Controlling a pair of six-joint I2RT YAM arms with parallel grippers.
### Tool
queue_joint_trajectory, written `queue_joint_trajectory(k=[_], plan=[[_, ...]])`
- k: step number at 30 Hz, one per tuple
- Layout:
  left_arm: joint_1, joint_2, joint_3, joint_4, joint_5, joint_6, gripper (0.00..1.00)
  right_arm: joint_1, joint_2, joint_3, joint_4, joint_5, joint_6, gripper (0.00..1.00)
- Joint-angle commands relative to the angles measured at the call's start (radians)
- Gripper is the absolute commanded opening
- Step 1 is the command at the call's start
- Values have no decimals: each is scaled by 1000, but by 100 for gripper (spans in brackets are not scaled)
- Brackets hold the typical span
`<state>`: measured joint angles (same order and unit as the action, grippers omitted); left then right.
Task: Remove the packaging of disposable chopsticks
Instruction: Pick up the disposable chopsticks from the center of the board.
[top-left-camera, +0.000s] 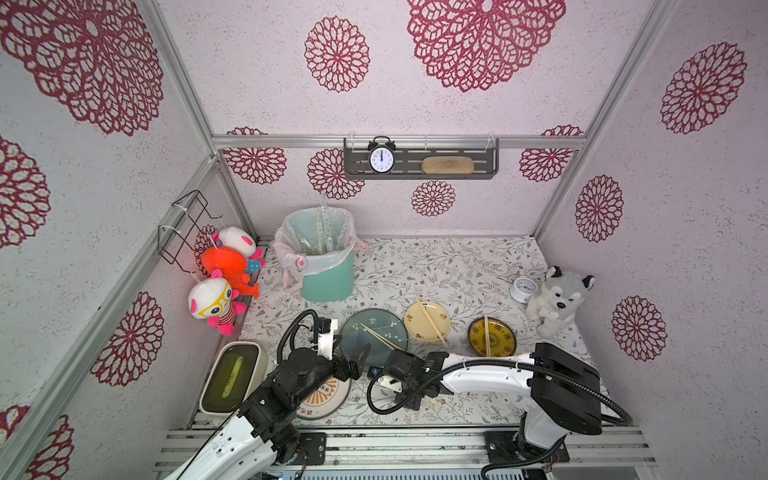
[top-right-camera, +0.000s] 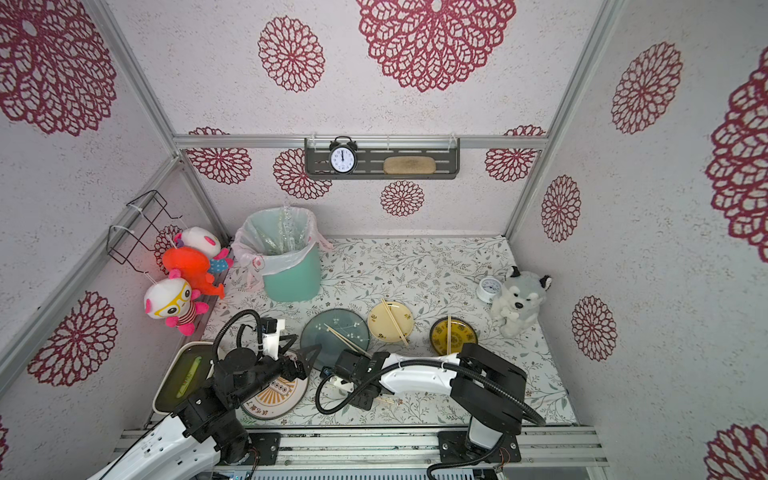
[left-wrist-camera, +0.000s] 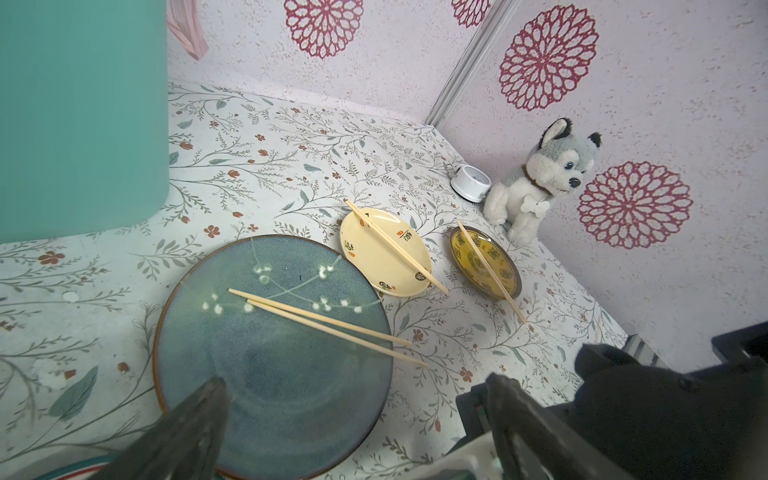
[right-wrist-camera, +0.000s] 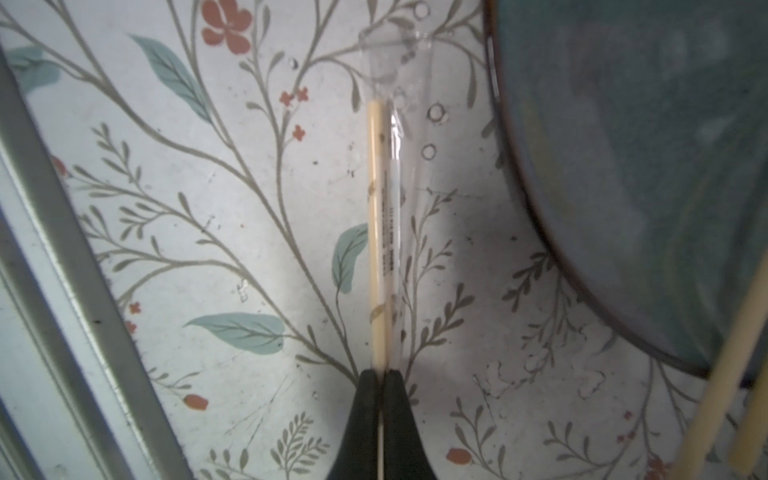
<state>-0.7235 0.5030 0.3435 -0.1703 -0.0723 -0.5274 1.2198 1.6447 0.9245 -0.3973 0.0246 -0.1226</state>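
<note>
In the right wrist view, my right gripper (right-wrist-camera: 380, 374) is shut on a pair of disposable chopsticks (right-wrist-camera: 377, 232) that lies on the floral tabletop inside its clear packaging (right-wrist-camera: 409, 124). The sleeve's far end is crumpled and empty. In both top views that gripper (top-left-camera: 417, 400) (top-right-camera: 368, 401) is low near the front edge, with a stick end (top-left-camera: 432, 401) poking out. My left gripper (left-wrist-camera: 356, 380) (top-left-camera: 349, 353) stands open and empty over the blue plate (left-wrist-camera: 249, 395). Bare chopsticks (left-wrist-camera: 324, 322) lie on that plate.
Bare chopsticks also lie on a cream dish (top-left-camera: 415, 328) and a yellow bowl (top-left-camera: 503, 340). A teal bin (top-left-camera: 328, 278) holding clear sleeves stands at the back left. A husky toy (top-left-camera: 557, 299), small clock (top-left-camera: 524, 288), lidded tray (top-left-camera: 232, 376) and orange-patterned plate (top-left-camera: 328, 397) surround the workspace.
</note>
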Motion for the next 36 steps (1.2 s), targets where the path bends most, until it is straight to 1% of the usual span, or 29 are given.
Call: queue_joint_trajectory(k=[1, 4, 9, 15, 21, 24, 26, 30, 31, 34, 36], plan=[[6, -18, -20, 6, -20, 3, 100, -5, -66, -23, -21, 7, -23, 0], [6, -22, -22, 3, -34, -3, 99, -5, -53, -19, -42, 7, -15, 0], [6, -30, -26, 3, -37, -8, 99, -5, -53, -38, -14, -23, -21, 0], [6, -29, -28, 0, -42, -7, 99, -5, 1, -18, -52, 9, -24, 0], [7, -28, -29, 2, -43, -6, 99, -5, -12, -12, -51, 4, -24, 0], [7, -27, -31, 7, -44, -4, 99, -5, -50, -21, -37, -8, -34, 0], [7, -30, -33, 14, -47, -7, 96, -5, -100, -34, -19, -22, -35, 0], [9, -54, -59, 71, -19, -20, 90, -6, -210, -101, 94, -77, -39, 0], [9, -61, -62, 75, -12, -21, 89, -36, -220, -109, 102, -76, -36, 0], [10, -69, -61, 68, 3, -17, 89, -50, -243, -126, 119, -93, -35, 0], [10, -78, -73, 93, 39, -4, 89, -66, -277, -150, 153, -121, -30, 0]])
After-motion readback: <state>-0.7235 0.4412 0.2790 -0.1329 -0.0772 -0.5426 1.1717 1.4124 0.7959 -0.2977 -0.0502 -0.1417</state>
